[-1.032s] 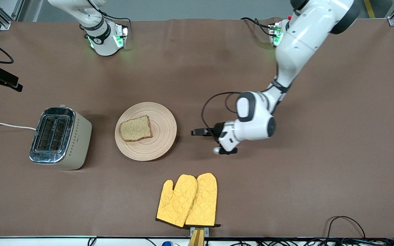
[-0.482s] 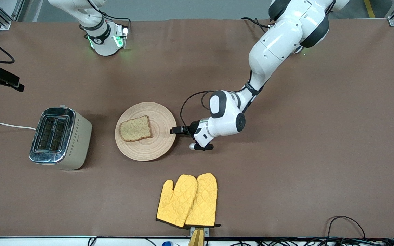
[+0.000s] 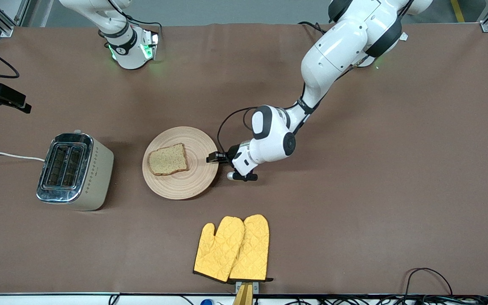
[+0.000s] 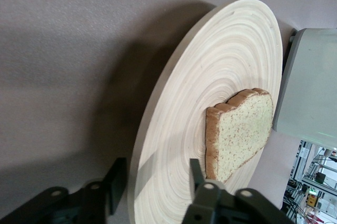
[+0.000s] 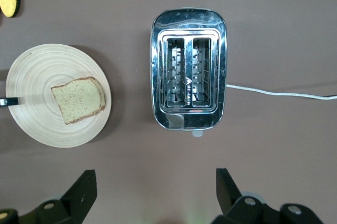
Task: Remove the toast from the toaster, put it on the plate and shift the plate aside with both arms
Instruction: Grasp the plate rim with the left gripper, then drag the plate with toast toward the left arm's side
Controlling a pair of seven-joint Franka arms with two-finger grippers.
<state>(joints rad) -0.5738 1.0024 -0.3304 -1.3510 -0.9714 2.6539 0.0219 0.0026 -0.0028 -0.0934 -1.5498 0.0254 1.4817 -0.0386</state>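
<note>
The toast (image 3: 167, 159) lies flat on the round beige plate (image 3: 197, 148) in the middle of the table. My left gripper (image 3: 212, 157) is low at the plate's rim on the side toward the left arm's end. In the left wrist view my left gripper (image 4: 156, 174) is open, with one finger over the plate (image 4: 221, 66) and one outside its rim, apart from it; the toast (image 4: 242, 134) lies past them. My right gripper (image 5: 155, 182) is open, empty and waits high over the table. Its view shows the plate (image 5: 31, 76) and the toast (image 5: 79, 99).
A steel toaster (image 3: 74, 169) with empty slots stands beside the plate toward the right arm's end, its white cord (image 3: 6, 155) running off the table. It also shows in the right wrist view (image 5: 189, 84). Two yellow oven mitts (image 3: 233, 250) lie nearer the front camera.
My left arm has swung toward the plate from the left arm's end, and its gripper now straddles the rim. The plate, the toast and my right gripper have hardly moved.
</note>
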